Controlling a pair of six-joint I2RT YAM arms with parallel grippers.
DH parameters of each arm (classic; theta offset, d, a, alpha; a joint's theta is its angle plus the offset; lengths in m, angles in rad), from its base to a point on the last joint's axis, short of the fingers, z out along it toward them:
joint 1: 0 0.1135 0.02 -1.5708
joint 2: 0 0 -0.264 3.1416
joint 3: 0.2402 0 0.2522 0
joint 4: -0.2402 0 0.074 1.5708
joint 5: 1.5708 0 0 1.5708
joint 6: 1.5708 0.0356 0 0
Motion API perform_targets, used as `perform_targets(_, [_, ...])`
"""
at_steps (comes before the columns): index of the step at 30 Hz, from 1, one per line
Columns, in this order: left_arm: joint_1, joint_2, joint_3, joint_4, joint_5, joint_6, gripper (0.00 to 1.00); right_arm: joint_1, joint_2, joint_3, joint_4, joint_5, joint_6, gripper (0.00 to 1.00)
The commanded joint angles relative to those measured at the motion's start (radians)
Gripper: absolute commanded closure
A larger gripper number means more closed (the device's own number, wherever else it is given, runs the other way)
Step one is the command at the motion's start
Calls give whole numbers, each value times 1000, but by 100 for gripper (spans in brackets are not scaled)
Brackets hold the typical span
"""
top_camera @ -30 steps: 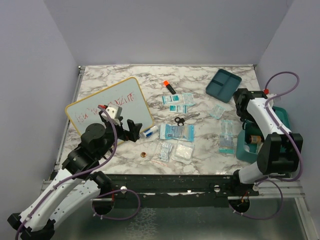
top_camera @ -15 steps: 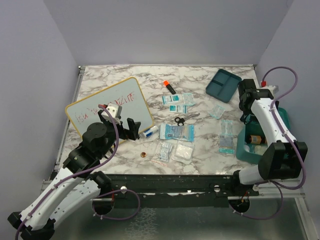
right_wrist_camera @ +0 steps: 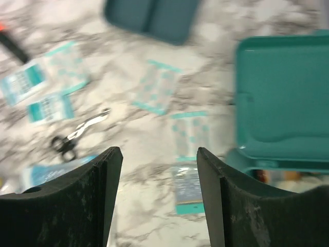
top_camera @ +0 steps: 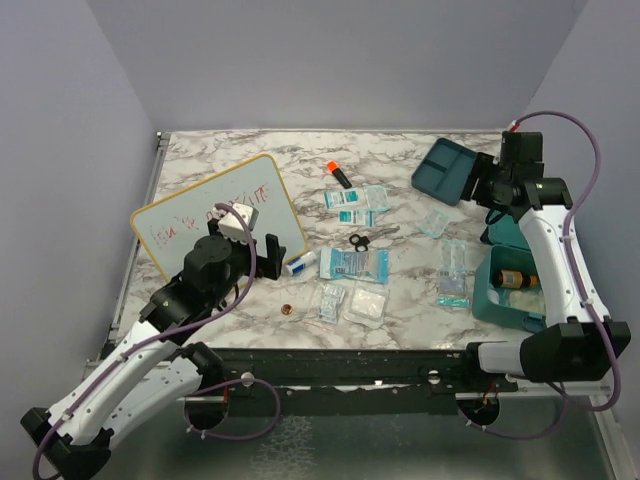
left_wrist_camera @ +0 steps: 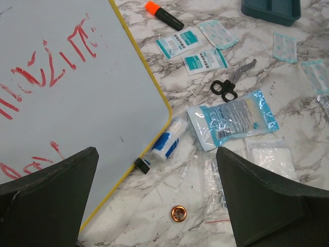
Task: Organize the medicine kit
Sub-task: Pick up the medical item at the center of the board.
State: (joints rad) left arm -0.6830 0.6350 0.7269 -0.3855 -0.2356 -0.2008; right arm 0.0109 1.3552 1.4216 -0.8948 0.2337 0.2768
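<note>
The teal medicine kit case stands open at the table's right edge with a brown bottle inside; its lid shows in the right wrist view. The matching divided tray lies apart at the back right, and shows in the right wrist view. My right gripper is open and empty, held high between tray and case, over plastic packets. My left gripper is open and empty above a white-and-blue tube and a copper cap.
A yellow-framed whiteboard with red writing lies at the left. Mid-table lie an orange-capped marker, black scissors, a large blue-printed pouch, gauze packets and several small teal packets.
My right arm rose from over the case and swung back toward the far right, near the tray. My left arm shifted slightly right and forward.
</note>
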Motion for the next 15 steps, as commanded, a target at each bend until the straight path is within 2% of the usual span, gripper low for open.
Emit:
perform_targets(1, [-5,27,27,-22,-5,-1,1,-6,-116,-119,212,-527,14,35])
perform_targets(5, [-6,58,71,-15,-33,11,1,-6,-173,-286,349,-681,71,37])
perform_targets(9, [-6,78,96,3,-61,37,1,9,-127,-348,375,-741,53,37])
perform_targets(15, [-6,75,23,47,-93,57,1,92,-31,-427,486,-782,69,38])
